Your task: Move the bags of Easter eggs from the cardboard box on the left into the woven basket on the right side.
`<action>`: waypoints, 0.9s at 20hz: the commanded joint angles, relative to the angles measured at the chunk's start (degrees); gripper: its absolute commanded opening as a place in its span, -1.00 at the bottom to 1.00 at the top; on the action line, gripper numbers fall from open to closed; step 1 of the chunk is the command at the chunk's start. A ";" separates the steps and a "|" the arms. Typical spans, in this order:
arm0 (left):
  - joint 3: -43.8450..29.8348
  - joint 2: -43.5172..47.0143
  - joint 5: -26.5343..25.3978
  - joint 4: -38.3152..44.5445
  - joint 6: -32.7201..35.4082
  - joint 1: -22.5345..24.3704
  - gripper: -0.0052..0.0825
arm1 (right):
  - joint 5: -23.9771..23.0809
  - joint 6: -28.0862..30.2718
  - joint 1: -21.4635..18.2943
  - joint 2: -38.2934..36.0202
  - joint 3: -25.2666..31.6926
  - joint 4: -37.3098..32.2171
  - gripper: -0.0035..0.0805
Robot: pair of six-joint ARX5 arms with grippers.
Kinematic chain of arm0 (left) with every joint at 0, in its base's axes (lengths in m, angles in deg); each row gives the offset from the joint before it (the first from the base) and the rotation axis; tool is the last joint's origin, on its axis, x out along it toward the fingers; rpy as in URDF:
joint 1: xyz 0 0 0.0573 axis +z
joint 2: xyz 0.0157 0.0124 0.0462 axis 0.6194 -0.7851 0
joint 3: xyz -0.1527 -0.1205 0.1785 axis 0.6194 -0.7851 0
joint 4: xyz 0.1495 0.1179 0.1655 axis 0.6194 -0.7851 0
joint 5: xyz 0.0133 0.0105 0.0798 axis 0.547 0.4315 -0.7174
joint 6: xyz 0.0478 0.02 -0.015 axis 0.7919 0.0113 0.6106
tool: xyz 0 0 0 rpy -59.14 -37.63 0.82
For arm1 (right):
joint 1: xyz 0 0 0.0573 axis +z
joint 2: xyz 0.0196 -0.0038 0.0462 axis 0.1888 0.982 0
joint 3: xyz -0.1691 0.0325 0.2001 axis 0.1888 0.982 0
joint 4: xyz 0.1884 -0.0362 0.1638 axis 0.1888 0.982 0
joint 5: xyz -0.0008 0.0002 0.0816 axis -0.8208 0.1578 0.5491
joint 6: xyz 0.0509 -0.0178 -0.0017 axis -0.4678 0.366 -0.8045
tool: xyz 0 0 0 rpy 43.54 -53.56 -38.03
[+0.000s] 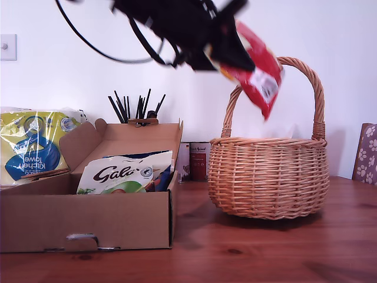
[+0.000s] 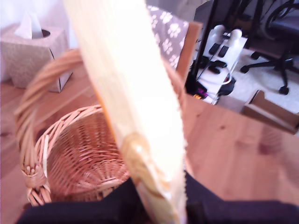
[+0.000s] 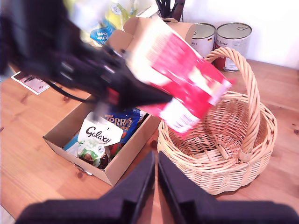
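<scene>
Now, across the exterior view from its left to its right:

Kitchen towel pack (image 1: 32,147): yellow and blue, at the exterior view's left edge, behind the cardboard box.

Cardboard box (image 1: 88,221): on the wooden table (image 1: 265,247), flap lid up. A white Galaxy bag (image 1: 121,174) leans inside it, with a dark blue bag (image 3: 122,122) with orange lettering just behind.

Tins (image 3: 219,37): two, standing behind the gap between box and basket.

My first gripper (image 1: 227,59): up in the air over the basket's near rim, jaws pinched on the top edge of a red bag (image 1: 256,71). The bag hangs tilted and blurred, just in front of the arched handle, not yet inside.

Woven basket (image 1: 268,177): to the exterior view's right of the box, well clear of it. The wrist views show its bottom bare.

My second gripper (image 3: 155,175): hovers above the table near the gap between box and basket; its two dark fingers (image 3: 135,182) are pressed almost together with nothing between them.

Patterned cushion (image 1: 366,153): at the exterior view's right edge.
</scene>
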 commanded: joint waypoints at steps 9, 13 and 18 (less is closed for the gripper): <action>0.02 -10.49 -5.70 8.96 7.74 -1.22 -0.83 | -0.02 -0.22 0.22 -1.16 0.26 0.48 -0.95; 0.22 -10.27 -8.92 9.44 8.52 -1.75 -0.14 | -0.02 -0.20 0.22 -1.16 0.26 0.68 -0.95; 0.37 -7.02 -8.87 5.73 8.48 -1.77 -0.14 | -0.02 -0.20 0.22 -1.14 0.26 1.42 -0.95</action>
